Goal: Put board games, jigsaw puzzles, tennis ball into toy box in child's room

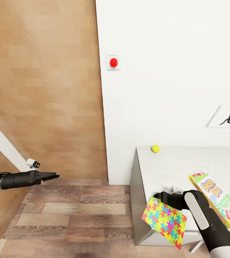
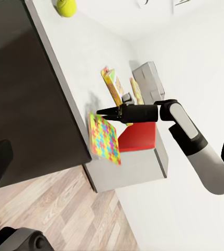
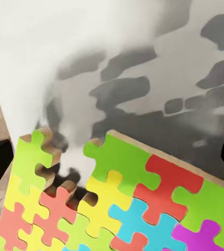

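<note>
Right pincer (image 1: pixel 157 197) open above the jigsaw puzzle (image 1: pixel 164 222), slab hanging tilted off the table's (image 1: pixel 172 163) near corner edge.

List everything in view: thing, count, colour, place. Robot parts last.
jigsaw puzzle: one, multicolour, hanging tilted past the table's front left corner, under the open right gripper.
tennis ball: one, yellow-green, on the table near the wall, at its left end.
board game: one, green-white SKIP-BO box, on the table to the right.
table: one, light grey, against the white wall.
wall knob: one, red, on the wall above.
poster: one, black running figure, on the wall to the right.
left gripper: one, black, over the wood floor, holding nothing.
right gripper: one, black, open above the puzzle's edge, holding nothing.
</note>
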`<state>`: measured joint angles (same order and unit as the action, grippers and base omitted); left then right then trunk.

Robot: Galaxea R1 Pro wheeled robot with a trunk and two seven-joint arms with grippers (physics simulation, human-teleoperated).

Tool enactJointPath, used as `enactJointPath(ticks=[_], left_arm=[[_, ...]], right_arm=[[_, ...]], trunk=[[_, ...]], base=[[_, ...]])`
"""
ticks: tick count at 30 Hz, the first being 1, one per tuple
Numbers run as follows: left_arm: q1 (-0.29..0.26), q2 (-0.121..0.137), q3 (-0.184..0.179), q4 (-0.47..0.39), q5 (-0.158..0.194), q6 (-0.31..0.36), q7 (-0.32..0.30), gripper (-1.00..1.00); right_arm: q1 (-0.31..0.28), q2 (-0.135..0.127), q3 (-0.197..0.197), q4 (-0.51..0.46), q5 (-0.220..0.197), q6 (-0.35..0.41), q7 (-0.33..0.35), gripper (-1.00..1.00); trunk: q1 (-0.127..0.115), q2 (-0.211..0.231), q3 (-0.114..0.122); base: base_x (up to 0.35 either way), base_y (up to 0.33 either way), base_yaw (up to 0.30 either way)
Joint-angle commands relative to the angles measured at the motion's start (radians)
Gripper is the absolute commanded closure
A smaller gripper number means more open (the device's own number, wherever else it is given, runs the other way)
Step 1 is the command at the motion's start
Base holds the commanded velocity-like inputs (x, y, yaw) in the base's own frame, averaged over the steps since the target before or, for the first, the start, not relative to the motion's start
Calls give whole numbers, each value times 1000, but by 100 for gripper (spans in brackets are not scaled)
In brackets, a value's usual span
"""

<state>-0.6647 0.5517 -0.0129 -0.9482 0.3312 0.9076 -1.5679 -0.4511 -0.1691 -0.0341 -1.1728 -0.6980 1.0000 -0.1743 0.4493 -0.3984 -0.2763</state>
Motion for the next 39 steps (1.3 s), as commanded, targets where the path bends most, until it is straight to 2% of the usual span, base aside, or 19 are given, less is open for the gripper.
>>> enactJointPath(ticks=[1, 15, 39], left_arm=[[-1, 0, -1, 0, 2, 11, -3, -100], [-1, 2, -1, 0, 2, 11, -3, -100], [-1, 3, -1, 0, 3, 10, -3, -100]], right_arm=[[0, 0, 0, 36, -37, 0, -10, -100], [0, 0, -4, 30, -39, -14, -14, -100], [-1, 2, -95, -5, -41, -30, -14, -100]], trunk=[[1, -2, -2], [1, -2, 10], [1, -2, 47]], base=[[0, 111, 0], [0, 16, -53], [0, 0, -145]])
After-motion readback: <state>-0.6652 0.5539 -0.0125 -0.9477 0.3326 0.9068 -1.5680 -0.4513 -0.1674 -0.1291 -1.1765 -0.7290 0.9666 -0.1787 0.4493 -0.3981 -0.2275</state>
